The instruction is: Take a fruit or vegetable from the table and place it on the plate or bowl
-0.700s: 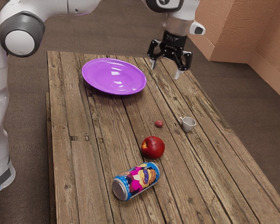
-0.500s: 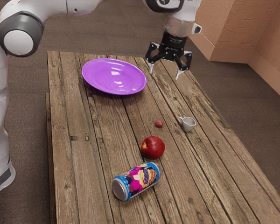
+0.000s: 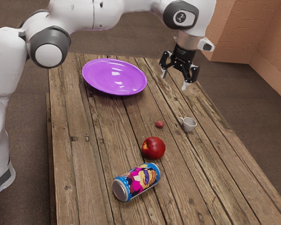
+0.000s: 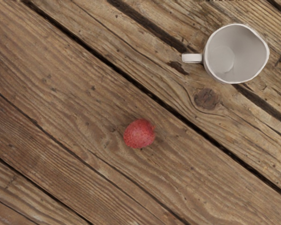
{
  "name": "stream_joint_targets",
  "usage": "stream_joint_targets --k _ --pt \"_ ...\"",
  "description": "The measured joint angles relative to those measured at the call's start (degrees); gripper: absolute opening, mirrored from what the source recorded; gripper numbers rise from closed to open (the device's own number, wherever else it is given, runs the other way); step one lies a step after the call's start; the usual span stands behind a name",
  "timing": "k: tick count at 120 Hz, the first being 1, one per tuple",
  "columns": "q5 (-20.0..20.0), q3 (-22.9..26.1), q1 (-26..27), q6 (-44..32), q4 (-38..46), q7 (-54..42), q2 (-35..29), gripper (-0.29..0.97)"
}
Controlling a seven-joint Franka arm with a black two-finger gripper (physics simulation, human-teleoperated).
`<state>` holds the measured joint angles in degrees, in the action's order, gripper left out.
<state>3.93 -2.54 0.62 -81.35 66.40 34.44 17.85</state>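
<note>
Gripper [image 3: 173,80] is up in the air with its fingers [image 3: 184,86] spread wide and nothing between them. It hangs off the plate [image 3: 114,76], on the exterior view's right of the rim, clear of it. The plate holds nothing.

The berry [image 3: 159,124] lies on the table [image 3: 84,140], well apart from the fingers and lower than them, around the middle of the planks. The wrist view has the berry [image 4: 139,133] on bare wood, with the cup [image 4: 234,53] near it, not touching, upright with its mouth facing up.

In the exterior view the cup [image 3: 189,123] sits just to the right of the berry. The apple [image 3: 153,147] lies farther from the fingers than the berry. The can [image 3: 136,181] lies on its side, farthest from the fingers. We see nothing touching the fingers.
</note>
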Motion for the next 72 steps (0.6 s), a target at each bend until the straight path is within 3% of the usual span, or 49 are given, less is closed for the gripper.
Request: stream_joint_targets --k 18,32,60,72 --pt "1.5 2.1 -4.0 -3.5 3.0 -14.3 4.7 0.68" --pt "2.7 3.0 -6.6 -8.3 18.0 -23.9 -2.7 0.68" --pt "5.3 4.0 -4.6 -18.8 32.3 -39.2 -9.6 0.68" --pt "6.2 3.9 -3.8 -22.6 34.5 -44.2 -10.3 0.68"
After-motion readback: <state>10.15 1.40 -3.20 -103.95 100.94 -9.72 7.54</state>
